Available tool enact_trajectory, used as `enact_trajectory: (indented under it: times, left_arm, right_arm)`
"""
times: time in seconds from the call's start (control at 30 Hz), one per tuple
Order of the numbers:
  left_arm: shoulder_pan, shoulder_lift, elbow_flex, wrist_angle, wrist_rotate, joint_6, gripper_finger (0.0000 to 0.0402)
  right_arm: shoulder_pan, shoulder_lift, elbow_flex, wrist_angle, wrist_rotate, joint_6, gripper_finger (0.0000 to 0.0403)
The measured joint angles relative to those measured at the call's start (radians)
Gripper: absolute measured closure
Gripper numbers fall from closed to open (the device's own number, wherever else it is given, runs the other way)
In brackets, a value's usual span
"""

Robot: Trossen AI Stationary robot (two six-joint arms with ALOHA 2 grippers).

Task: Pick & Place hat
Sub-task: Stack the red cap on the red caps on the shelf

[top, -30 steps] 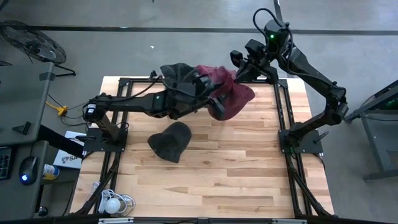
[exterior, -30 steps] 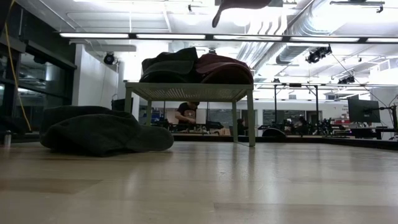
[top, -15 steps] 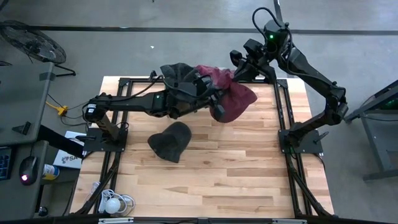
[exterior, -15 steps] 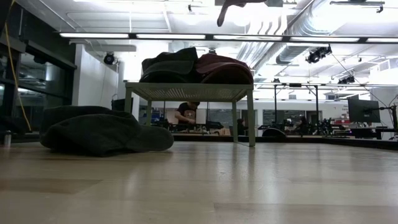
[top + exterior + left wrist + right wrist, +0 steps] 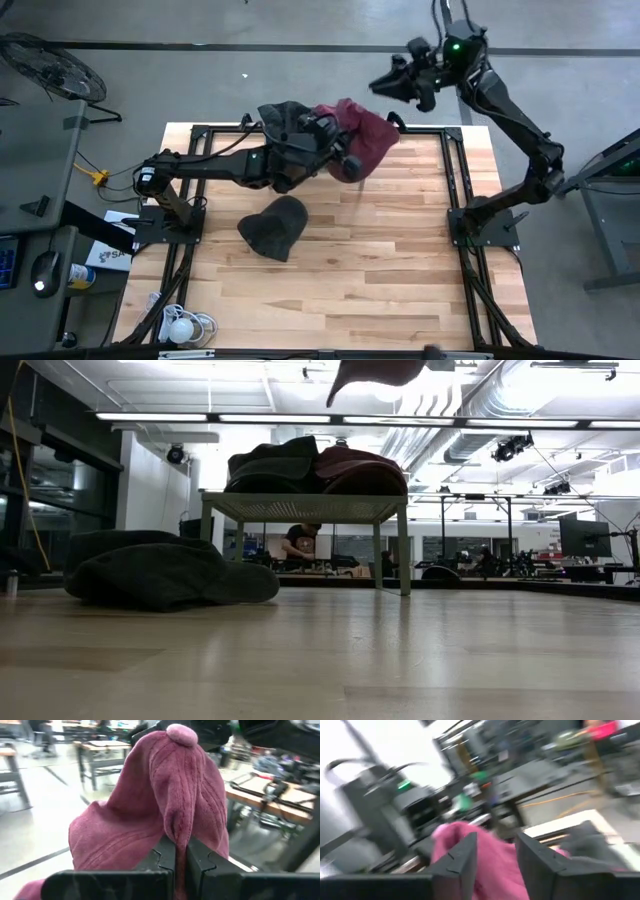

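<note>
Left wrist view: left gripper [image 5: 180, 852] clamped on maroon hat [image 5: 165, 795]. High view adds: right gripper [image 5: 385, 83] parted, empty; dark hat [image 5: 274, 227] on table [image 5: 400, 270].

I can't read any text, label, brand or number from here. A white and blue box [image 5: 108, 255] lying on the floor just beside the left edge of the desk [image 5: 400, 260] carries dark lettering, but it is too small for me to make out.
</note>
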Motion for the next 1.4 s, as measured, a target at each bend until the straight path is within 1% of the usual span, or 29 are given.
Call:
enact_trajectory:
  times: [0.07, 0.13, 0.27, 0.37, 0.47, 0.53, 0.73, 1.03, 1.4]
  left_arm:
    - [0.002, 0.000, 0.000, 0.006, -0.037, -0.013, 0.0396]
    - [0.012, 0.000, 0.000, 0.008, -0.079, -0.052, 0.0396]
    - [0.028, 0.001, 0.000, 0.000, -0.134, -0.182, 0.0396]
    - [0.047, 0.009, 0.000, -0.002, -0.134, -0.266, 0.0397]
    - [0.073, 0.020, 0.000, -0.013, -0.111, -0.343, 0.0397]
    - [0.091, 0.028, 0.000, -0.025, -0.097, -0.387, 0.0397]
    - [0.129, 0.051, -0.001, -0.041, -0.063, -0.449, 0.0397]
    - [0.153, 0.089, 0.000, -0.109, -0.067, -0.572, 0.0397]
    - [0.186, 0.109, 0.000, -0.150, -0.102, -0.605, 0.0397]
  right_arm:
    - [-0.031, -0.018, 0.000, -0.019, 0.094, 0.004, 0.0264]
    - [-0.061, -0.041, 0.000, -0.057, 0.214, 0.004, 0.0255]
    - [-0.108, -0.085, 0.000, -0.143, 0.445, -0.016, 0.0247]
    - [-0.130, -0.116, 0.000, -0.187, 0.562, -0.051, 0.0247]
    - [-0.144, -0.136, 0.000, -0.223, 0.640, -0.061, 0.0246]
    - [-0.151, -0.141, 0.000, -0.244, 0.673, -0.076, 0.0246]
    - [-0.157, -0.141, 0.000, -0.307, 0.720, -0.104, 0.0245]
    - [-0.157, -0.140, 0.000, -0.351, 0.824, -0.146, 0.0245]
    - [-0.157, -0.140, 0.000, -0.356, 0.830, -0.183, 0.0244]
